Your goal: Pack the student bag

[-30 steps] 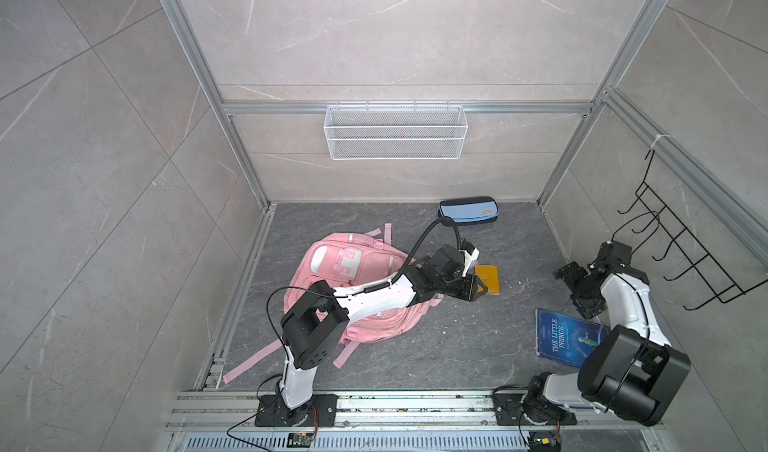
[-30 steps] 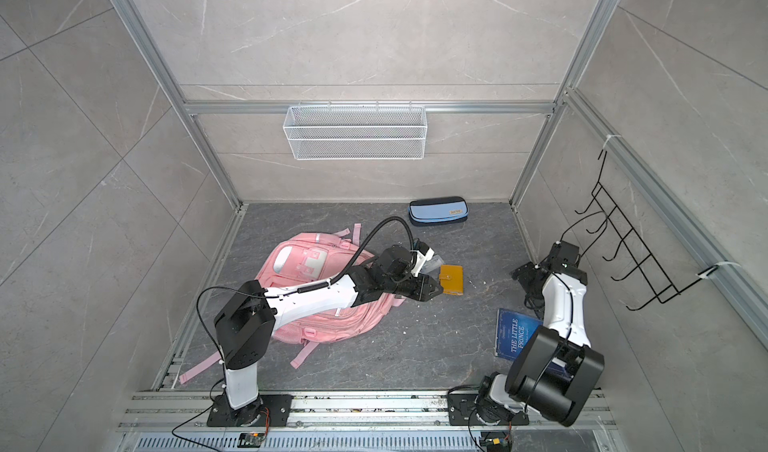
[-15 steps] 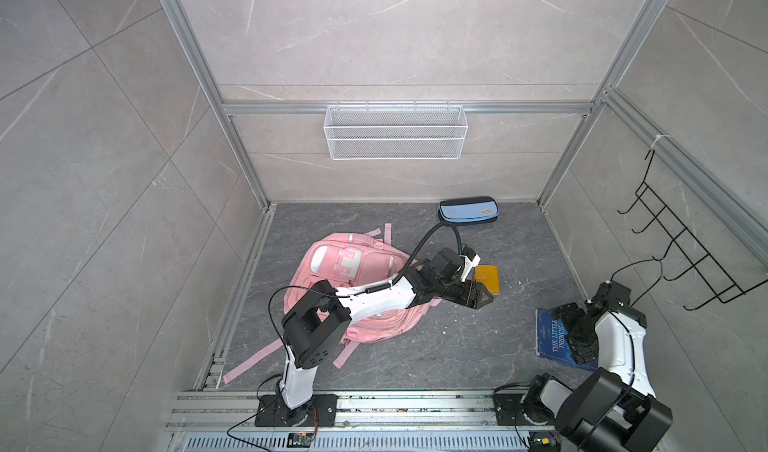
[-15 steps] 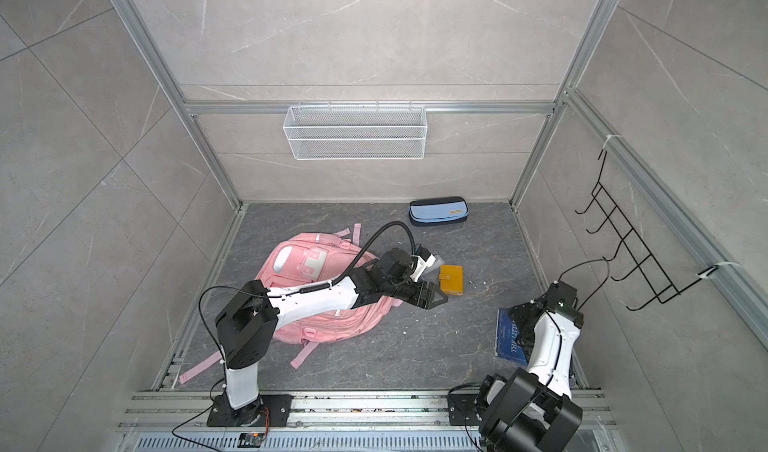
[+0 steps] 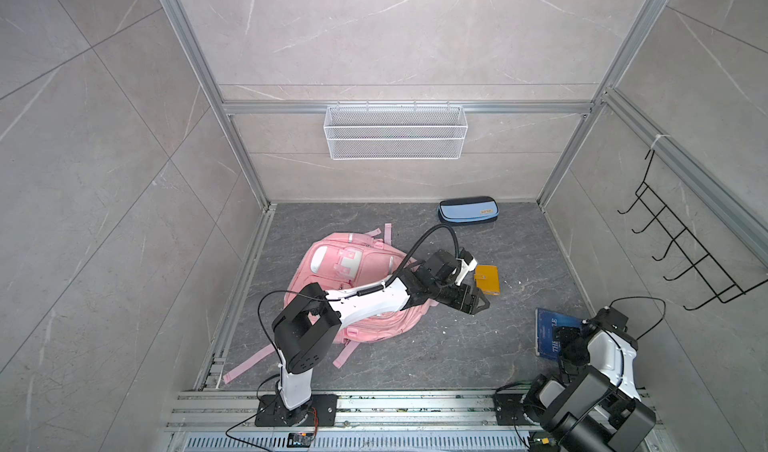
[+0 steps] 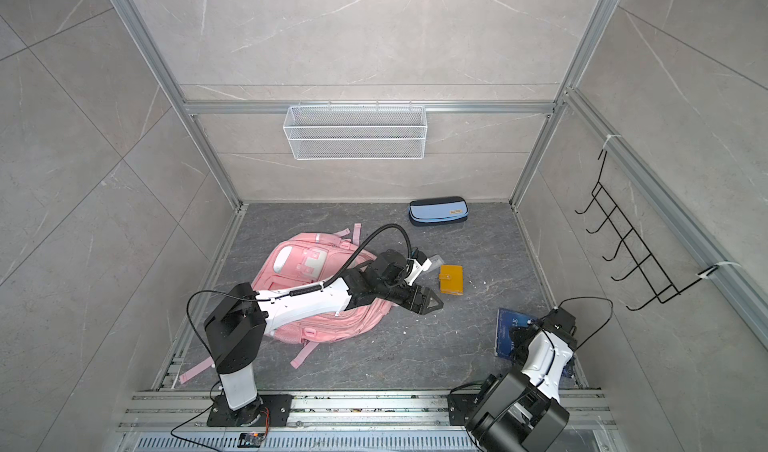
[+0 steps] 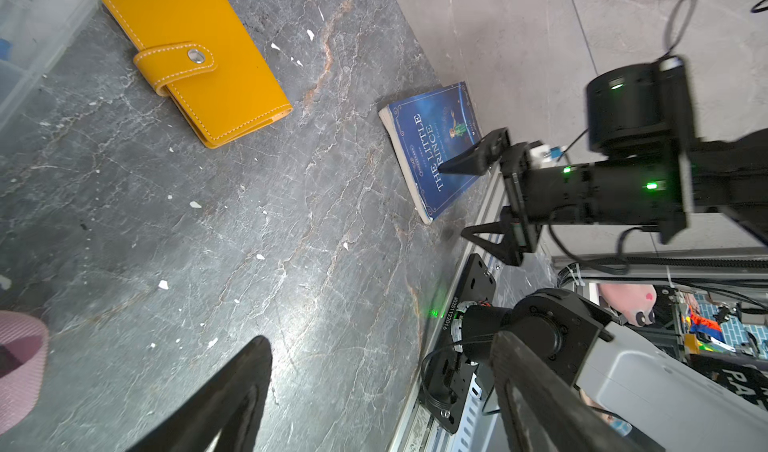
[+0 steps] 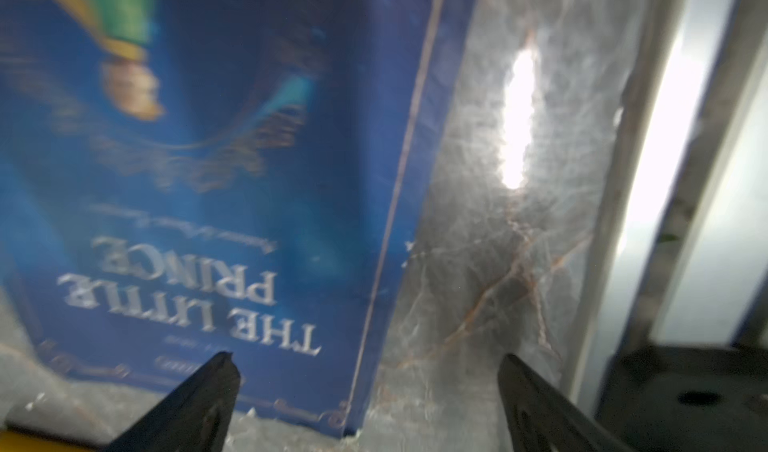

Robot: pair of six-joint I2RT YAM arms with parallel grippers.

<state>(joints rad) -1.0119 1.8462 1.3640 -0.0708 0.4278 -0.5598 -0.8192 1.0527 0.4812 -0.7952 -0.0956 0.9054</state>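
Note:
The pink student bag (image 5: pixel 353 279) (image 6: pixel 307 281) lies flat on the dark floor, and my left arm reaches across it. My left gripper (image 5: pixel 478 304) (image 7: pixel 380 341) hangs open just past the bag's right edge with nothing between its fingers. A yellow snap wallet (image 5: pixel 487 279) (image 7: pixel 195 54) lies close beyond it, untouched. A blue book (image 5: pixel 548 333) (image 7: pixel 432 146) (image 8: pixel 208 179) lies at the right near the front rail. My right gripper (image 7: pixel 453 200) (image 8: pixel 365 360) hovers open over the book's edge, one finger above the cover and the other above bare floor.
A blue pencil case (image 5: pixel 467 210) lies by the back wall. A clear plastic box (image 6: pixel 435 259) sits beside the wallet. A white wire basket (image 5: pixel 395 131) hangs on the back wall and a black hook rack (image 5: pixel 685 254) on the right wall. Pink straps (image 5: pixel 249 362) trail toward the front rail.
My left gripper has opened and drawn back a little from the wallet. My right arm has swung from the back right down over the blue book, still open.

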